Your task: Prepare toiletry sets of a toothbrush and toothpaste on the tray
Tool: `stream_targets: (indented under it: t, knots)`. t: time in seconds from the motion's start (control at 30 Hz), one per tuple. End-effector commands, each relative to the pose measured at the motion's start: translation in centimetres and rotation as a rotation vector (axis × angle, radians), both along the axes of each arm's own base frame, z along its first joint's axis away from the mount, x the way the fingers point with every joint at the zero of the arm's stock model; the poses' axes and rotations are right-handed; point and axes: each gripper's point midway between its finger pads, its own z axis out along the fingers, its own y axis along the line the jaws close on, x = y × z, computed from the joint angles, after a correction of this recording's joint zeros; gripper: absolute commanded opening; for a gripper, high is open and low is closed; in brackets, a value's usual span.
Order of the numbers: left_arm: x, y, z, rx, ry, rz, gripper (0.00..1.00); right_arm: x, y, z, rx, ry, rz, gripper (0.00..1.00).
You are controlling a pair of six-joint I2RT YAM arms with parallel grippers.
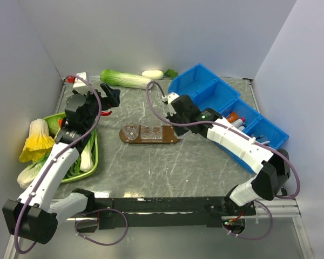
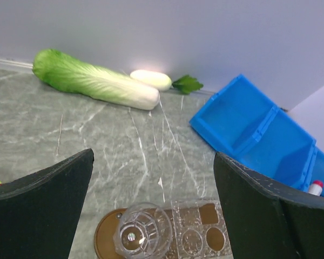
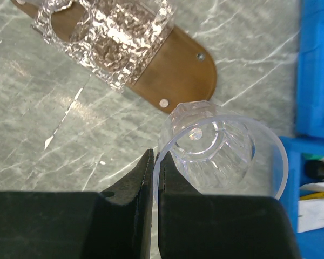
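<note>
Greens (image 1: 36,141) fill a green dish (image 1: 95,157) at the left edge of the surface, none of it part of the job. Beside it the left arm (image 1: 59,157) reaches toward the far left corner, its jaws spread wide and holding nothing. Its wrist view looks down past them onto the left end of the tray, so it seems to be parked out of the way while the other arm works.

A long cabbage (image 1: 124,79) and a white radish (image 1: 152,74) lie along the far edge, well apart from the work.

The tray (image 1: 171,138) lies in the middle of the surface. One cup (image 1: 130,131) stands on its left end, with a crinkled clear holder (image 1: 151,133) next to it.

Over the tray's right end, the right arm (image 1: 235,141) carries a second cup (image 3: 221,151). Its jaws are pressed together on the cup's wall, one inside the rim and one outside. That thin-wall pinch probably keeps the cup's mouth free, so it can be set upright to take a brush and a tube.

Blue bins (image 1: 202,81) run along the right edge. An orange tube there looks like the toothpaste (image 1: 233,116), lying among white tubes. No toothbrush can be made out. Neither is on the tray yet, and the right arm itself lies across the way from the bins to the tray.
</note>
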Motion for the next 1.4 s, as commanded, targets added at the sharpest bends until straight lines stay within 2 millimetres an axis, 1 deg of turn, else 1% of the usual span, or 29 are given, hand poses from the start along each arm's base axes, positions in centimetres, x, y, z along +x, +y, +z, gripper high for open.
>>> stream_targets:
  t: [0.0, 0.2, 0.27, 0.3, 0.37, 0.5, 0.8, 0.97, 1.37]
  knots:
    - [0.5, -1.1, 1.0, -0.008, -0.029, -0.057, 0.97, 1.4, 1.4, 1.6, 0.096, -0.085, -0.074, 0.00]
    - [0.4, -0.3, 1.2, 0.003, -0.038, -0.020, 0.97, 3.2, 3.0, 0.0, 0.064, -0.064, -0.072, 0.00]
    - [0.3, -0.1, 1.4, 0.006, -0.044, -0.010, 0.97, 3.6, 3.1, -0.3, 0.049, -0.063, -0.078, 0.00]
    - [0.2, 0.0, 1.5, 0.009, -0.046, -0.007, 0.97, 3.8, 3.2, -0.9, 0.034, -0.055, -0.078, 0.00]
    - [0.2, 0.1, 1.6, 0.009, -0.050, -0.002, 0.97, 4.1, 3.3, -1.0, 0.026, -0.053, -0.083, 0.00]
    - [0.1, 0.1, 1.8, 0.009, -0.056, -0.003, 0.97, 4.6, 3.6, -1.8, 0.001, -0.048, -0.081, 0.00]
    - [0.2, 0.0, 1.6, 0.008, -0.049, -0.006, 0.97, 5.1, 4.7, -3.4, -0.011, -0.020, -0.068, 0.00]
    - [0.2, 0.0, 1.5, 0.009, -0.046, -0.008, 0.97, 5.3, 5.1, -3.7, -0.010, -0.016, -0.060, 0.00]
    - [0.2, -0.2, 1.5, 0.007, -0.048, -0.014, 0.97, 5.5, 5.3, -4.6, -0.022, 0.000, -0.059, 0.00]
